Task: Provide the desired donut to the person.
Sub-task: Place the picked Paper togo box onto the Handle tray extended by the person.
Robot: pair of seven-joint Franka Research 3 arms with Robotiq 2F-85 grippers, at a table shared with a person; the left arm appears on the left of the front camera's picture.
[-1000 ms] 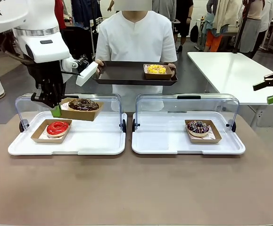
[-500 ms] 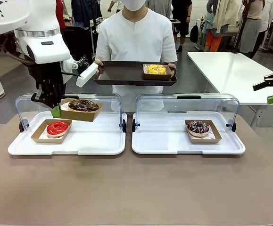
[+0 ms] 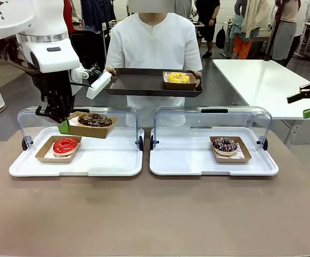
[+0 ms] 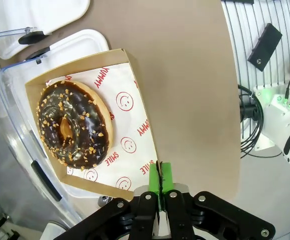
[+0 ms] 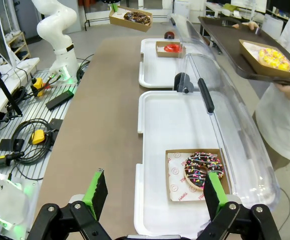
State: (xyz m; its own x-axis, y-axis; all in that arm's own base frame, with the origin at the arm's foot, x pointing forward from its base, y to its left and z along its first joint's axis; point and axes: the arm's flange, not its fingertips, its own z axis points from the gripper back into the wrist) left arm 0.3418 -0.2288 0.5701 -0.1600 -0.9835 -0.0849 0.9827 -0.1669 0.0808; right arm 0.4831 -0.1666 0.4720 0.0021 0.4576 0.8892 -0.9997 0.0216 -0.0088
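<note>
Left gripper [image 3: 63, 126] holds chocolate-nut donut [image 3: 95, 119] aloft for handover
Jaws pinched on its cardboard tray [image 3: 88, 130] edge, above the open case [image 3: 112, 160]; person [image 3: 155, 48] holds serving tray [image 3: 136, 83] out to receive; right gripper [image 5: 155, 186] spread, idle

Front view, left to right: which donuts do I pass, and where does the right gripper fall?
Red donut → chocolate nut donut → yellow donut → sprinkled donut → right gripper.
</note>
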